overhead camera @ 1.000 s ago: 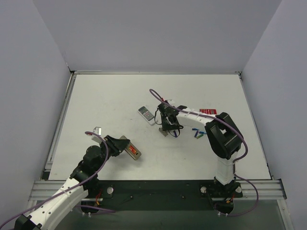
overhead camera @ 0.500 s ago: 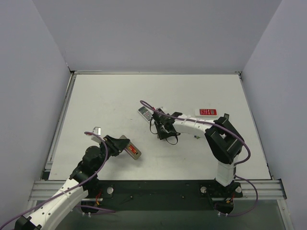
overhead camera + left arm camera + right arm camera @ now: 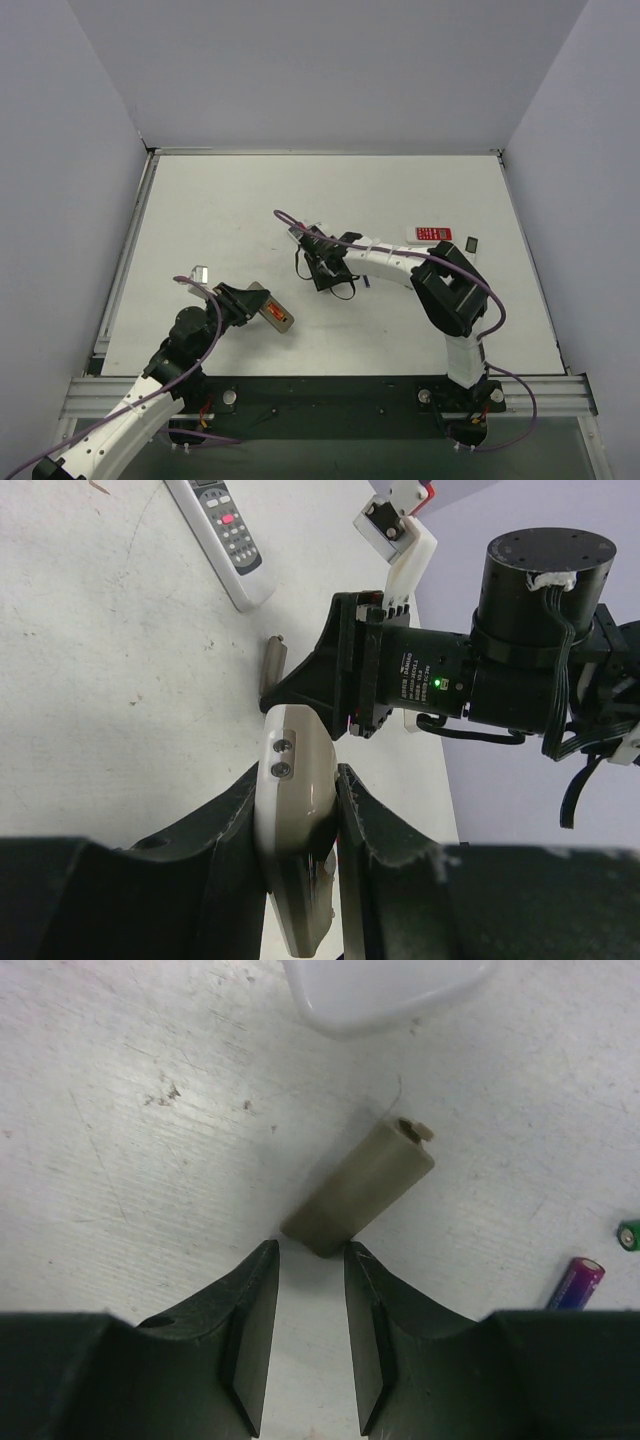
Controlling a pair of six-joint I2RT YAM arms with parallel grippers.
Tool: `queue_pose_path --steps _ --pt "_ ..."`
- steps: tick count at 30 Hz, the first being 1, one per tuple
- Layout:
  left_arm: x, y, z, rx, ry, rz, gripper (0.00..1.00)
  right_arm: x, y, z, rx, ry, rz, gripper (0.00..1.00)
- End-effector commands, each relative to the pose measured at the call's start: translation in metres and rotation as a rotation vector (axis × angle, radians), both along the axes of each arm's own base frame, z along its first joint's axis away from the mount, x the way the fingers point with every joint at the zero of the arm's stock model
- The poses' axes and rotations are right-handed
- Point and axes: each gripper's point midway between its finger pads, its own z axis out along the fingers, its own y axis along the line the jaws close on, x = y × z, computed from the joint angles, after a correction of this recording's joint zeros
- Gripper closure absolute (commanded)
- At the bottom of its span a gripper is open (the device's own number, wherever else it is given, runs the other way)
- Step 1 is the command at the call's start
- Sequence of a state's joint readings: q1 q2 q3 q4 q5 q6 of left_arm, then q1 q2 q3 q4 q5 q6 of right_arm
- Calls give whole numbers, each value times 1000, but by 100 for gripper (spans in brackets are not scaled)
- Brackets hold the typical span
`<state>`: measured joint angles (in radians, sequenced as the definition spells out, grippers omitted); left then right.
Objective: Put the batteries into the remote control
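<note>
- Top external view: the left hand (image 3: 250, 302) has not moved over the last second. It sits near the near-left corner of the surface (image 3: 200, 220), clamped on the remote control (image 3: 272, 314).
- The remote control lies tilted with its tan-grey back up. A red-orange spot shows in the back, possibly a cell already seated, though this is too small to confirm.
- The right arm has shifted slightly leftward near the centre of the surface, so the right hand (image 3: 310, 1252) now hovers a little closer to the held remote control.
- The right hand's fingers stand a little apart with nothing between them. The small grey-tan cover plate (image 3: 360, 1190) lies just beyond their tips, and a corner of the white remote (image 3: 215, 535) lies past that.
- The batteries (image 3: 577, 1282) are loose on the surface to the right of the right hand, one purple-blue and one green at the frame edge. The shift has carried the hand a little away from them.
- The red remote (image 3: 432, 233) is uncovered towards the right edge.
- My reading is that no fresh cell is on its way to the compartment. The right hand seems occupied with the cover plate, or must go back right for a battery, so loading is unfinished.
</note>
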<state>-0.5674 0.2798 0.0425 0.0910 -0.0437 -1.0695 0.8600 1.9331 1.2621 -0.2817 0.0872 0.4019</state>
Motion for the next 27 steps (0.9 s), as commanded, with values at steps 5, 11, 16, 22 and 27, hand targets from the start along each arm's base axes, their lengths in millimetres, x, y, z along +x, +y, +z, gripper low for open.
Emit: queue_pose_path --steps 5,11,16,22,27 --pt "2 2 25 -34 -56 14 100 -5 37 -2 120 79 30 71" --pt "0 6 29 -35 -74 26 100 6 55 8 214 26 134 60" --pt "-2 9 32 -28 -90 29 100 11 56 40 276 -44 351 54" --pt "-3 9 34 -31 -99 27 100 17 40 62 396 19 553 44" --pt "-3 9 33 -28 -97 26 100 24 27 66 363 18 698 37"
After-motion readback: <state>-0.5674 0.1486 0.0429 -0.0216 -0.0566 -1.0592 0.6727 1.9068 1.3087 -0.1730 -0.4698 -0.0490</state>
